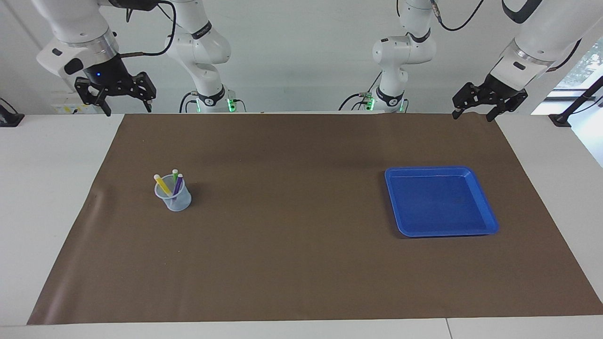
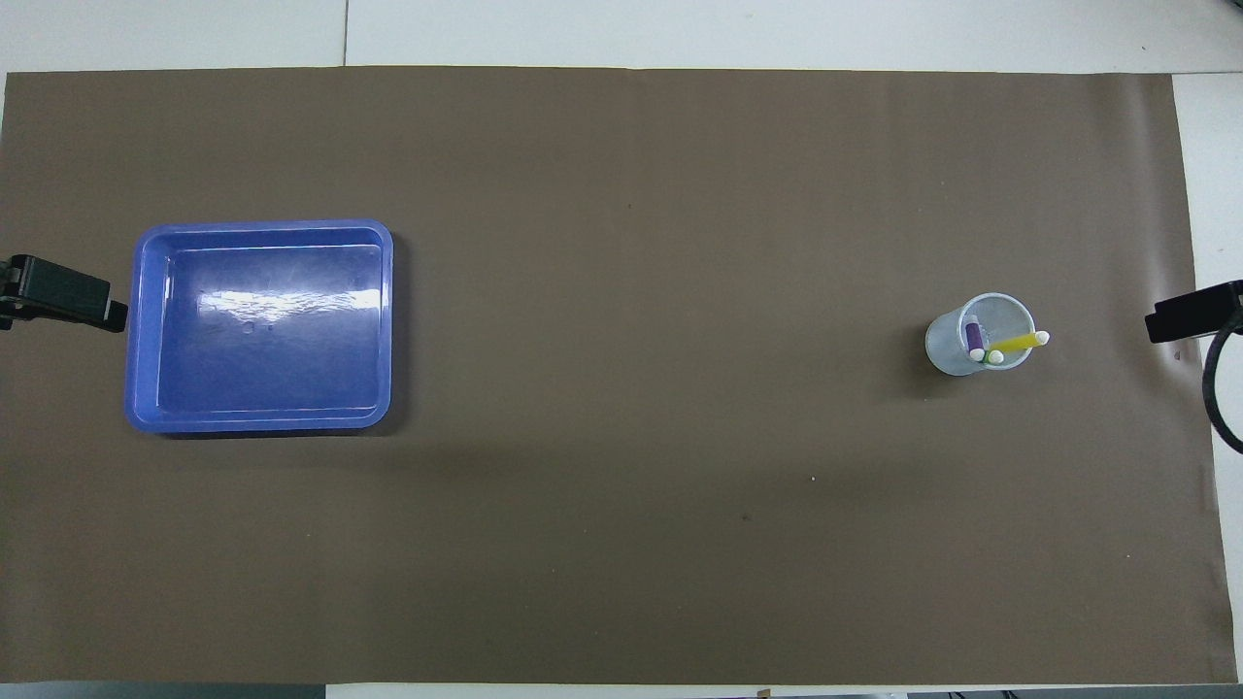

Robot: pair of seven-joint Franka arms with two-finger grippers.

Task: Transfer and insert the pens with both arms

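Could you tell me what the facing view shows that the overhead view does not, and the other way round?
Only the facing view shows much of both arms, with the left gripper and right gripper open, raised at the left and right ends of the table. Only the overhead view looks straight into the cup and onto the tray's bare floor. Both show the yellow pen, green pen and purple pen standing in the cup, the blue tray and the brown mat.

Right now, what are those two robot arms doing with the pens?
Nothing is being held. All three pens, the yellow pen, green pen and purple pen, stand in the clear cup toward the right arm's end of the table. The blue tray sits empty at the left arm's end. The left claw and right claw are both open, raised at the table's left and right ends, waiting.
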